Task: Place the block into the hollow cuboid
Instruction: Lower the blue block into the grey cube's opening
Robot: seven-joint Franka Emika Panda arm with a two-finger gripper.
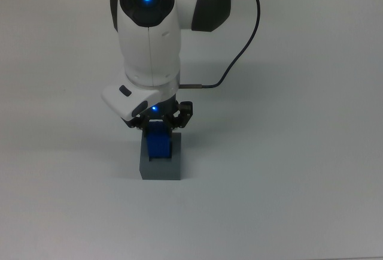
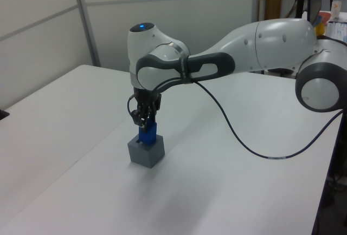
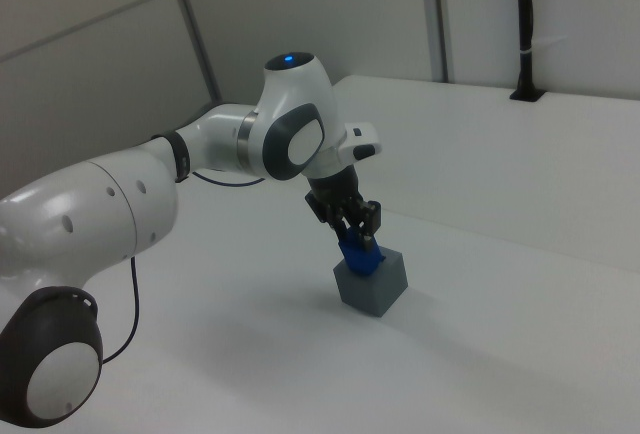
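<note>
Blue block [image 1: 158,144] (tool-held [image 1: 157,124]) hangs over grey hollow cuboid's [image 1: 160,168] top.

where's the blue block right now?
The blue block sits near the top view's centre, held in the gripper, its lower end over the recess of the grey hollow cuboid on the white table.

I see the box [image 1: 160,167] resting on the table [image 1: 299,182], well apart from every edge. The block [image 1: 158,142] hangs upright with its lower end over the box's top recess, its upper end clasped by the gripper [image 1: 159,123] directly above. The arm [image 2: 260,45] reaches in from the left view's right. A cable [image 1: 239,50] trails behind the gripper toward the top view's upper edge.
</note>
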